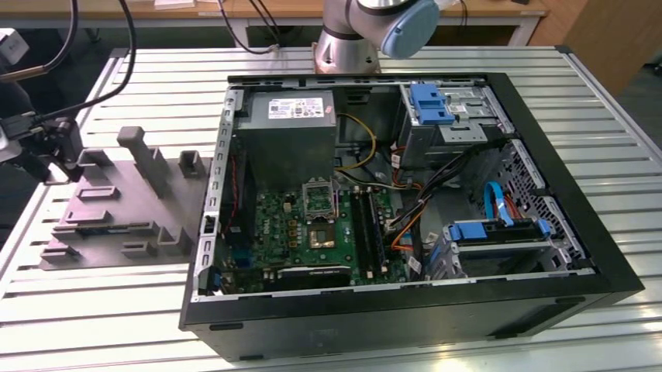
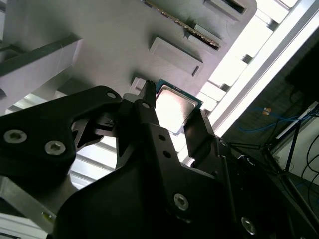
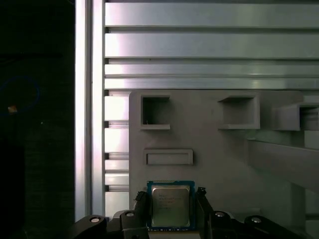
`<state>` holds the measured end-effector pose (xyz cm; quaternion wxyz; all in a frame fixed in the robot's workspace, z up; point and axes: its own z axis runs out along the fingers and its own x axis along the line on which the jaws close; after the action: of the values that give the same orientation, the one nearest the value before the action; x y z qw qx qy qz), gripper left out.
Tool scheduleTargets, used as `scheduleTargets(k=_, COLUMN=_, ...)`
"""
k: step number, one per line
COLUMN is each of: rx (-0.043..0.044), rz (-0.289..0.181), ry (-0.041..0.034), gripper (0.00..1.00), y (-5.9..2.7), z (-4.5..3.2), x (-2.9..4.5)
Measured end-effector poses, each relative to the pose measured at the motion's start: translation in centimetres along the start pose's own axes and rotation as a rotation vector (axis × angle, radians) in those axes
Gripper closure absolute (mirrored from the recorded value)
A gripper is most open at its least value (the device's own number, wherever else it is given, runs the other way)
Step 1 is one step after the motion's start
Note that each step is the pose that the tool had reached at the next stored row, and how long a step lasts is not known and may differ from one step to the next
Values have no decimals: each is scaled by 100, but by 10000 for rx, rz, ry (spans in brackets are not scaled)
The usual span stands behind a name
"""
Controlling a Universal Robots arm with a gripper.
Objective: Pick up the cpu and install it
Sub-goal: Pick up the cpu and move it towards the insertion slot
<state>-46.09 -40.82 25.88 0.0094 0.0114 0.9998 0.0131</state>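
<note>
The cpu (image 3: pixel 170 206) (image 2: pixel 174 107) is a small square chip with a silvery top and a blue rim. It is above a corner of the grey tray (image 3: pixel 214 159) (image 2: pixel 109 40). My gripper (image 3: pixel 171 198) (image 2: pixel 174 105) is shut on the cpu, with one black finger (image 3: pixel 142 200) (image 2: pixel 149 112) against each of two opposite edges. The chip is lifted off the tray. In the exterior view my gripper (image 1: pixel 52 143) is at the tray's (image 1: pixel 124 217) left end, far from the metal-framed socket (image 1: pixel 318 198) on the green board inside the open computer case (image 1: pixel 414 310).
The tray carries raised walls and pockets (image 3: pixel 154 112) around the chip. The slatted metal table (image 1: pixel 104 310) ends close beside the tray, with a dark drop past its rail (image 3: pixel 82 124). Cables, drive bays and a power supply (image 1: pixel 290 132) crowd the case around the socket.
</note>
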Motion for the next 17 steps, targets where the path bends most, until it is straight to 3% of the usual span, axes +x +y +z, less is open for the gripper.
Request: scheduleTargets(k=17, rx=-1, rz=0, ry=-17, gripper=53, y=0, z=-16, x=-1)
